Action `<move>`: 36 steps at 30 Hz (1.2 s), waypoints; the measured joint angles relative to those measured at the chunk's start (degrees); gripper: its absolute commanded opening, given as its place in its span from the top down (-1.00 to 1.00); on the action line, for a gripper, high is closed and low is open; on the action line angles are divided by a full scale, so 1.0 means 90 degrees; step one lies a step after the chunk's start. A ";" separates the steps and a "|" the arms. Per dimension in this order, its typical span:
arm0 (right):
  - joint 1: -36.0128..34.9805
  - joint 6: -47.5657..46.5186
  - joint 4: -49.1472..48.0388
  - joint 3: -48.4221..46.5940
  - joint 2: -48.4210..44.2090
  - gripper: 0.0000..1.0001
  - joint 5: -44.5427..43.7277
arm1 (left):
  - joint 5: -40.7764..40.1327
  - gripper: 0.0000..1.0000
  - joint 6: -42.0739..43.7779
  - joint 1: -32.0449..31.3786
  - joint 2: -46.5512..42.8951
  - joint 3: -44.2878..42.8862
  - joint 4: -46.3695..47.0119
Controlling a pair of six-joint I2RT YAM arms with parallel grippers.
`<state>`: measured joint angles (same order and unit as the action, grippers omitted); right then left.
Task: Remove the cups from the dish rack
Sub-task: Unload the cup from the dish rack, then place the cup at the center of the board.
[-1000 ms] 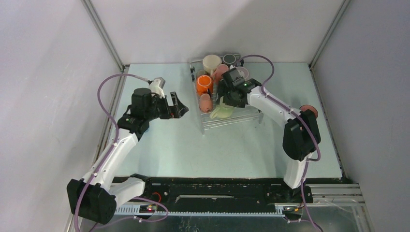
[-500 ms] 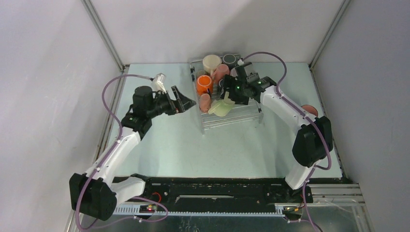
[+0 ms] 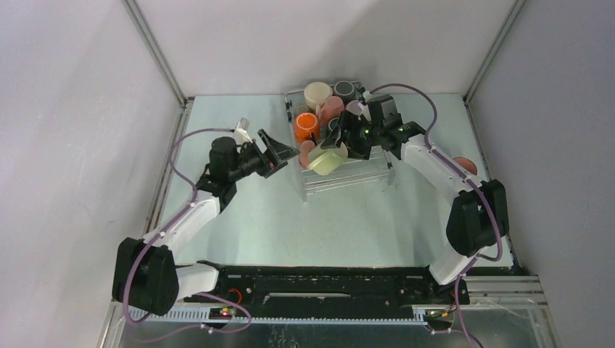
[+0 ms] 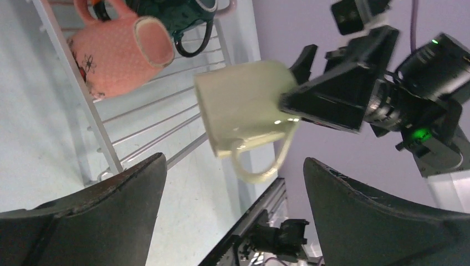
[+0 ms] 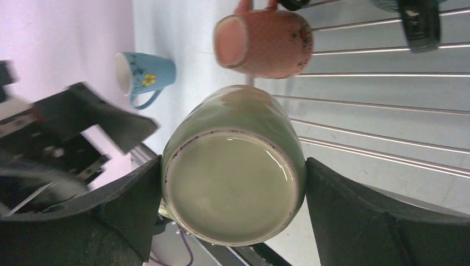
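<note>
Pale green mug (image 4: pixel 244 105): centre of the left wrist view, tipped on its side with the handle toward the bottom of the frame, held above the dish rack (image 4: pixel 145 128). My right claw (image 5: pixel 231 172) grips it, one finger against each side. My left claw (image 4: pixel 234 162): spread wide, empty, facing that mug. Pink mug (image 4: pixel 119 52): upper left, lying on the rack's ribs. Blue mug (image 5: pixel 145 75): upper left of the right wrist view, on the surface (image 3: pixel 290 217).

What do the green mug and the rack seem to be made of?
The green mug: likely glazed ceramic; glossy, with highlights and a darker foot ring. The rack: probably metal wire, shiny silvery ribs; its frame could be plastic.
</note>
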<state>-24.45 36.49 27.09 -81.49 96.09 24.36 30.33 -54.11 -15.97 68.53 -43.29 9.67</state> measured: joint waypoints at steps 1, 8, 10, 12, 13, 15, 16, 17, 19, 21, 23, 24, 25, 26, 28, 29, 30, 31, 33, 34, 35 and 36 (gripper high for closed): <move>0.0000 0.0053 -0.0090 0.0056 -0.0073 0.60 0.0087 | 0.0002 -0.99 -0.0189 0.0000 0.0041 0.0126 0.0163; -0.0051 0.0464 -0.0801 0.0219 -0.0437 0.60 0.0712 | 0.0114 -0.87 -0.1452 -0.0007 0.0325 0.0675 0.1362; -0.0080 0.0588 -0.1044 0.0250 -0.0471 0.60 0.0899 | 0.0182 -0.82 -0.1819 -0.0027 0.0430 0.0707 0.1792; -0.0100 0.0746 -0.1326 0.0323 -0.0476 0.60 0.1105 | 0.0236 -0.72 -0.2215 -0.0061 0.0515 0.0736 0.2288; -0.0109 0.0811 -0.1450 0.0367 -0.0476 0.60 0.1183 | 0.0267 -0.68 -0.2424 -0.0078 0.0549 0.0765 0.2555; -0.0134 0.0925 -0.1620 0.0449 -0.0476 0.60 0.1324 | 0.0321 -0.60 -0.2827 -0.0107 0.0610 0.0828 0.3067; -0.0141 0.0996 -0.1700 0.0493 -0.0476 0.60 0.1404 | 0.0333 -0.55 -0.3033 -0.0119 0.0648 0.0867 0.3356; -0.0146 0.1035 -0.1758 0.0527 -0.0476 0.60 0.1464 | 0.0345 -0.49 -0.3247 -0.0131 0.0690 0.0901 0.3621; -0.0160 0.1146 -0.1919 0.0585 -0.0476 0.60 0.1600 | 0.0350 -0.38 -0.3599 -0.0155 0.0775 0.0933 0.4048; -0.0172 0.1253 -0.2079 0.0612 -0.0476 0.60 0.1732 | 0.0352 -0.28 -0.3954 -0.0204 0.0862 0.0952 0.4471; -0.0177 0.1345 -0.2263 0.0624 -0.0476 0.60 0.1855 | 0.0350 -0.20 -0.4180 -0.0255 0.0903 0.0957 0.4738; -0.0182 0.1394 -0.2368 0.0634 -0.0476 0.60 0.1914 | 0.0352 -0.14 -0.4301 -0.0289 0.0913 0.0957 0.4872; -0.0182 0.1443 -0.2482 0.0644 -0.0476 0.60 0.1974 | 0.0355 -0.06 -0.4403 -0.0325 0.0920 0.0957 0.4993; -0.0182 0.1501 -0.2611 0.0661 -0.0476 0.60 0.2045 | 0.0357 0.02 -0.4505 -0.0359 0.0923 0.0957 0.5115; -0.0182 0.1608 -0.2827 0.0697 -0.0476 0.60 0.2161 | 0.0369 0.19 -0.4665 -0.0406 0.0923 0.0957 0.5304; -0.0185 0.1659 -0.2919 0.0716 -0.0476 0.60 0.2208 | 0.0369 0.26 -0.4721 -0.0427 0.0923 0.0957 0.5396; -0.0187 0.1700 -0.2999 0.0733 -0.0476 0.60 0.2249 | 0.0369 0.35 -0.4796 -0.0437 0.0923 0.0957 0.5481; -0.0187 0.1773 -0.3106 0.0760 -0.0476 0.60 0.2329 | 0.0369 0.43 -0.4843 -0.0440 0.0923 0.0957 0.5535; -0.0189 0.1880 -0.3298 0.0792 -0.0476 0.59 0.2414 | 0.0367 0.60 -0.4932 -0.0442 0.0923 0.0957 0.5583; -0.0192 0.1926 -0.3381 0.0806 -0.0476 0.56 0.2460 | 0.0367 0.76 -0.4969 -0.0444 0.0923 0.0957 0.5620; -0.0194 0.1987 -0.3466 0.0826 -0.0476 0.50 0.2494 | 0.0359 0.92 -0.4996 -0.0444 0.0923 0.0957 0.5671; -0.0192 0.2052 -0.3570 0.0855 -0.0476 0.42 0.2543 | 0.0350 0.98 -0.5049 -0.0444 0.0923 0.0957 0.5746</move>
<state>-26.17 54.96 -5.04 -73.80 91.81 47.24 33.47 -99.55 -19.97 76.84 -34.68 61.39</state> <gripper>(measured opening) 0.932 0.189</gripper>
